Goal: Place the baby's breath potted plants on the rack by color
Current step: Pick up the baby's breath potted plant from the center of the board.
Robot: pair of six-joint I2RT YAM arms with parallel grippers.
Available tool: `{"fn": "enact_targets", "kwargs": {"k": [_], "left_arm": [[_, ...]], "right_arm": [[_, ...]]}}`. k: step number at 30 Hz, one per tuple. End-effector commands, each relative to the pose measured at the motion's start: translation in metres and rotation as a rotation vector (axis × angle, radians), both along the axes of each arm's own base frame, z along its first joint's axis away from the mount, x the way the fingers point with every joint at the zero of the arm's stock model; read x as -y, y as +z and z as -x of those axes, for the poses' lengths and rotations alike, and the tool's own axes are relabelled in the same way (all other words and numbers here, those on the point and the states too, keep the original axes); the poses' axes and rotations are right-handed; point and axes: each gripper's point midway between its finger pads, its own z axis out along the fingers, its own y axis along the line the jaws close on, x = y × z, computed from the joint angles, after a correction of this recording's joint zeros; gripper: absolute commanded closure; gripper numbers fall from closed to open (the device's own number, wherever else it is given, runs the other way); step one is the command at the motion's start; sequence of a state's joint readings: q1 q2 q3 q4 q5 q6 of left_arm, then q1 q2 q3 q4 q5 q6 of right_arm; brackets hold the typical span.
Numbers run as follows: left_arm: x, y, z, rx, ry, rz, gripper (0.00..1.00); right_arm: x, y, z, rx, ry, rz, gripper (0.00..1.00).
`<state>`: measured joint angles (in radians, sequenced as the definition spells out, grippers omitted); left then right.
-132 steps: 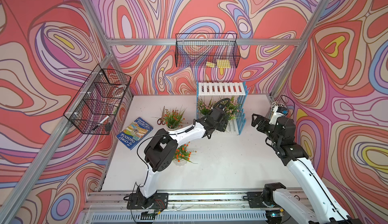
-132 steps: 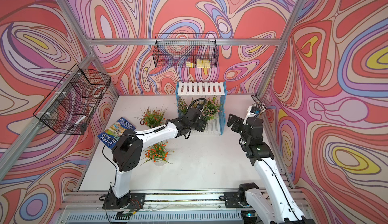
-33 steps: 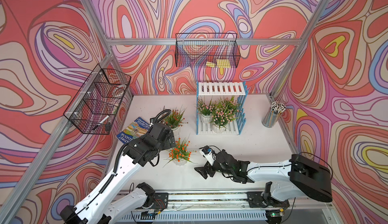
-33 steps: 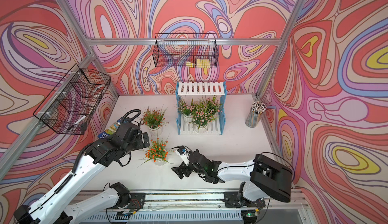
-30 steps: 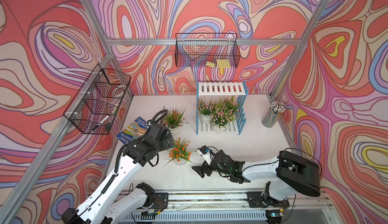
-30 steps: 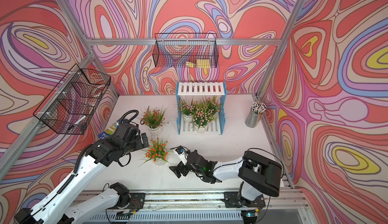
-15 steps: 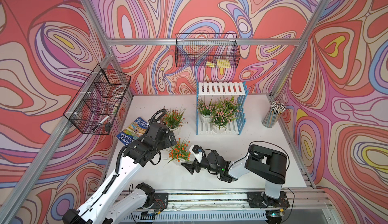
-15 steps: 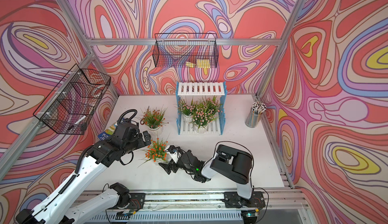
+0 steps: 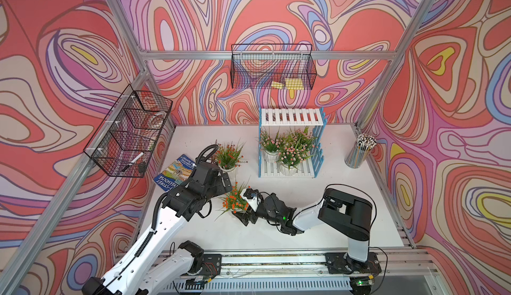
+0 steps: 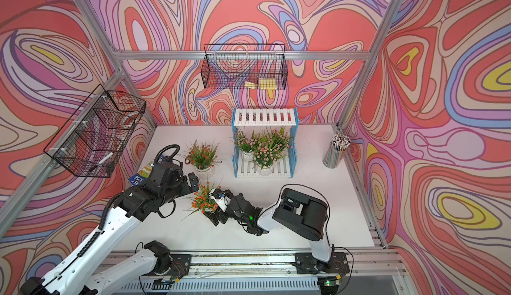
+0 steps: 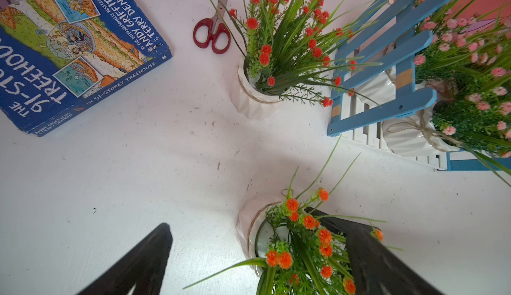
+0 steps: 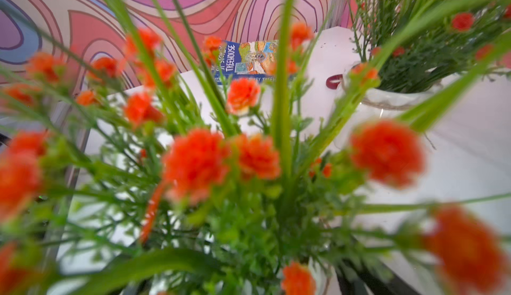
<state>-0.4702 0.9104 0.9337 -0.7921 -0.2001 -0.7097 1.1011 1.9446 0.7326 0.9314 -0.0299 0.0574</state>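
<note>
Orange plant (image 9: 233,200) between right gripper (image 9: 241,207) jaws

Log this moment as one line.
right gripper: open at near orange plant | left gripper: open, empty | pink plants: rack lower shelf

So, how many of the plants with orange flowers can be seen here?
2. One orange plant stands on the table between the book and the rack; the other orange plant stands nearer the front. No others appear hidden.
</note>
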Motion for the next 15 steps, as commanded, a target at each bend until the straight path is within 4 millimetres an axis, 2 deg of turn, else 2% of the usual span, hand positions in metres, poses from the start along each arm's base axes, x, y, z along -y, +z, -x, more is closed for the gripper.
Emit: {"fn": "enact_targets", "kwargs": {"k": [1,15], "left_arm": [[-0.003,0.003,0.001,0.021,0.009,0.004,0.00],[-0.004,0.007,0.002,0.044,0.010,0.012,0.00]], "right_arm": [[-0.005,-0.014,0.002,-0.004,0.012,0.043,0.02],[-0.028,-0.019,-0.011,0.007,0.007,0.052,0.02]]}}
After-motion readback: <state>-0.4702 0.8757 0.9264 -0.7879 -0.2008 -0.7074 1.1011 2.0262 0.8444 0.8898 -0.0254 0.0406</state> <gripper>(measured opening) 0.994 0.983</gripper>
